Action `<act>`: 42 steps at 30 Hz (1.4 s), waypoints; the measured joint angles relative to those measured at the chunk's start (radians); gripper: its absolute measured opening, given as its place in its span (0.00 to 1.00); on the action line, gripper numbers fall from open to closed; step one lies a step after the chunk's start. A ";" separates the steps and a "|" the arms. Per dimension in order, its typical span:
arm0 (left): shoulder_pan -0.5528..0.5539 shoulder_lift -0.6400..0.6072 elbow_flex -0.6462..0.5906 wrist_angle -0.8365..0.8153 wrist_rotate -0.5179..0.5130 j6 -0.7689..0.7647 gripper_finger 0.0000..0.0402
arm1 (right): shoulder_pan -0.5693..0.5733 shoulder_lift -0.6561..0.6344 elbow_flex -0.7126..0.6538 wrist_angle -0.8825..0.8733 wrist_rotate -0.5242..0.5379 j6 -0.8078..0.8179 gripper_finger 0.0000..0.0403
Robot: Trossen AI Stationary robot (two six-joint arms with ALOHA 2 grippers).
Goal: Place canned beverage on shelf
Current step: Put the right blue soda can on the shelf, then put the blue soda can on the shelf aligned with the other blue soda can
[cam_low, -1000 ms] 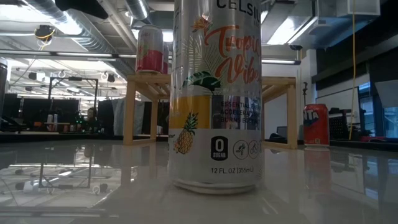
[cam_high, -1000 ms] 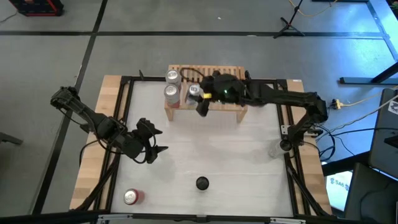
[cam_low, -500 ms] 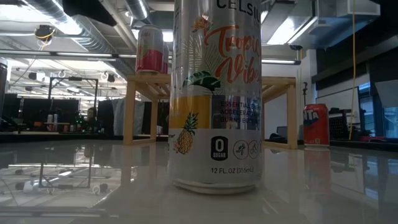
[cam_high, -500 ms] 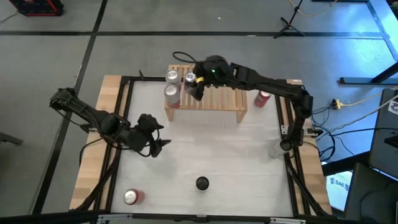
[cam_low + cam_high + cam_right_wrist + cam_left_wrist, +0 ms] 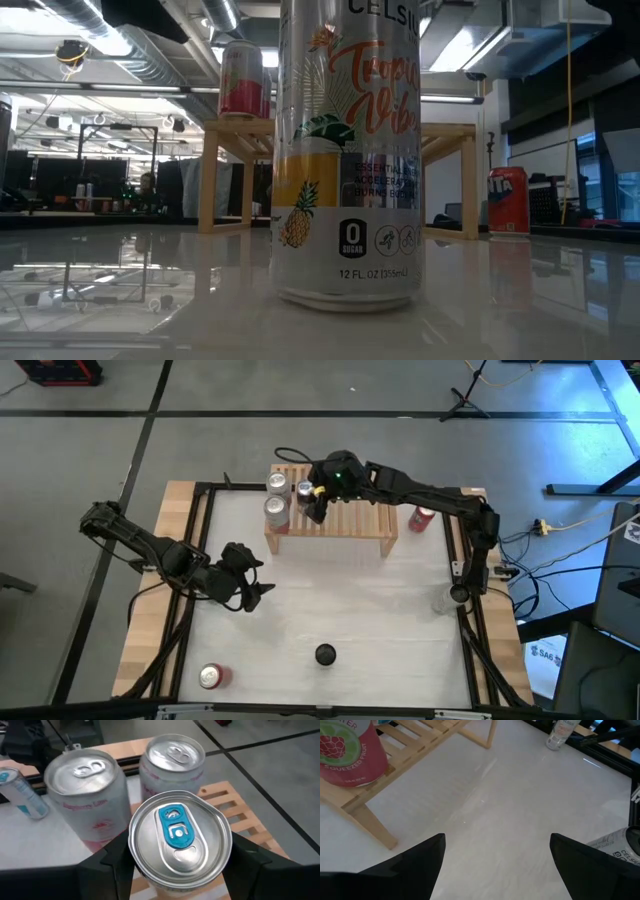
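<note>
High view. My right gripper (image 5: 312, 498) is over the shelf (image 5: 345, 520), toward its 9 o'clock end, clenched on a blue-tabbed can (image 5: 306, 489). Two cans (image 5: 276, 496) already stand at that end, just beside mine. Left gripper (image 5: 250, 588) waits high over the counter (image 5: 360, 610) at about 8 o'clock from the shelf. Loose stock: a red can (image 5: 211, 677) at the counter's 7 o'clock corner, another red can (image 5: 422, 518) at 3 o'clock of the shelf, a dark-topped can (image 5: 325, 654) near 6 o'clock.

Low view. A tall pineapple-print can (image 5: 348, 150) blocks most of the picture; the shelf legs and one pink can (image 5: 240, 80) on top show behind it. My held can is not visible here.

Left wrist view. Fingers spread, nothing between them; a raspberry-label can (image 5: 347, 750) on the slats.

Right wrist view. Held can upright between my fingers (image 5: 110, 862), slats beneath, neighbours close.

Handling note, my judgement: I keep the can vertical, lower it straight so its base bridges the slats and not a gap, hold clear of the two neighbours, and release only once it sits flat.
</note>
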 joint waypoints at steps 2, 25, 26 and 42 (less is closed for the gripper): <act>0.000 0.000 0.000 0.000 0.000 0.000 0.87 | -0.001 0.008 0.000 0.003 0.001 -0.002 0.54; 0.000 0.000 0.000 0.000 0.000 -0.002 0.87 | 0.000 0.021 -0.003 0.056 0.033 -0.011 0.71; 0.000 0.000 0.000 0.000 0.000 -0.002 0.87 | 0.000 0.021 -0.003 0.056 0.043 -0.011 0.72; 0.000 -0.002 0.000 0.009 0.008 -0.001 0.87 | 0.000 0.023 0.143 -0.034 0.060 -0.060 0.76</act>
